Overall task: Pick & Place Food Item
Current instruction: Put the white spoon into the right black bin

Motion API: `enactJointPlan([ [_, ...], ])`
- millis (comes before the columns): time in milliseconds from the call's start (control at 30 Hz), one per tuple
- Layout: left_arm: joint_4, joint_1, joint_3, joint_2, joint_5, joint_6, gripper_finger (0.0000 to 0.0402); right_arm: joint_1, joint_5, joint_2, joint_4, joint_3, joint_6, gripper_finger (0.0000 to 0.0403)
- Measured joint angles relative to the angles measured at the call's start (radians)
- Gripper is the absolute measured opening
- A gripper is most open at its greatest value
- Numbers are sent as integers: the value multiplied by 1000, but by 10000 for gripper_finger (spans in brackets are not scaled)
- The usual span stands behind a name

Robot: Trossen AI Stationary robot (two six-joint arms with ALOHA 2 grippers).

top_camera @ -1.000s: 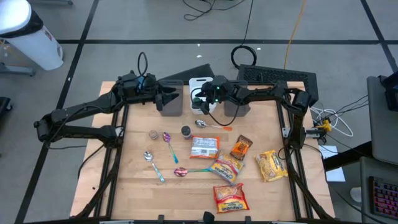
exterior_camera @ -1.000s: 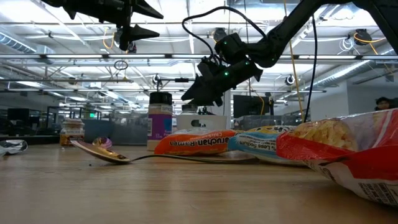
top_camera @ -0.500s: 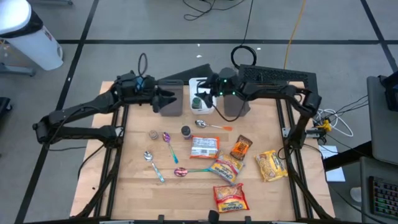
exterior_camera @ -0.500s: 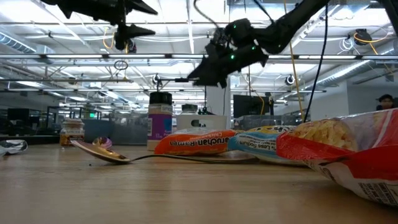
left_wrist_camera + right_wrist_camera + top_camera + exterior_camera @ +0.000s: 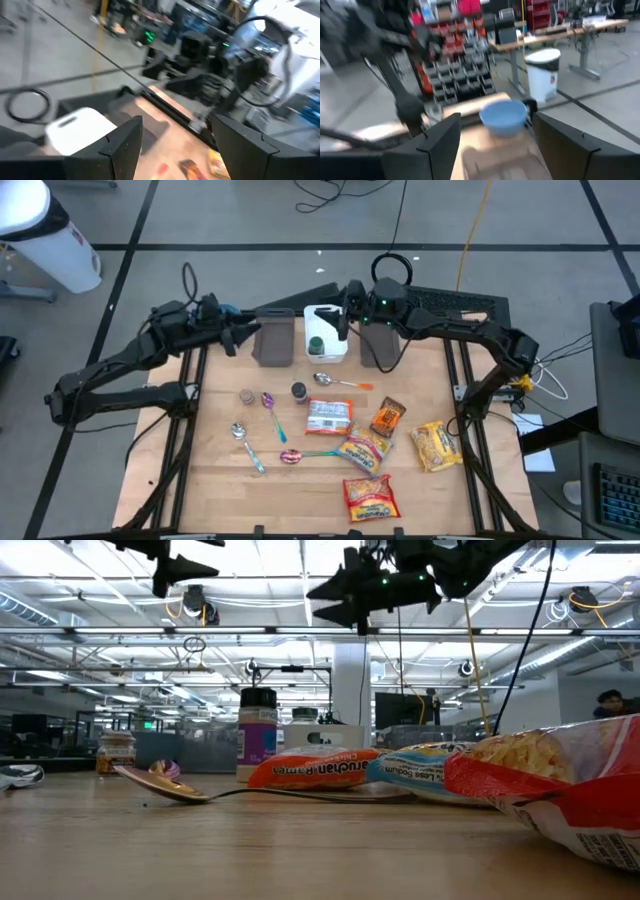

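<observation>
Both dark robot arms hang high above the far edge of the pale wooden worktop [image 5: 210,480]. The left hand [image 5: 243,338] is spread and empty beside a grey rectangular bin [image 5: 274,343]; the right hand [image 5: 343,323] is also spread and empty, over a white rectangular tray [image 5: 325,332]. The food packets lie on the near half of the worktop, among them an orange ramen packet [image 5: 362,451] and a red-and-yellow snack bag [image 5: 370,498], well apart from both hands.

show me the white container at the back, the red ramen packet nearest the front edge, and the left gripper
white container [image 5: 327,330], high view, on its white top face
red ramen packet [image 5: 369,498], high view, middle of the wrapper
left gripper [image 5: 240,338], high view, midway between its open fingertips, at the table's back left
</observation>
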Motion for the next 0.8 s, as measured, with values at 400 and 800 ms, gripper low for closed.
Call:
enactJointPlan([
  [400,118,-5,0,-40,-78,46,246,4,0,0,80,0,104,242],
  [800,199,-5,-1,-19,-117,56,246,11,1,0,77,0,104,242],
])
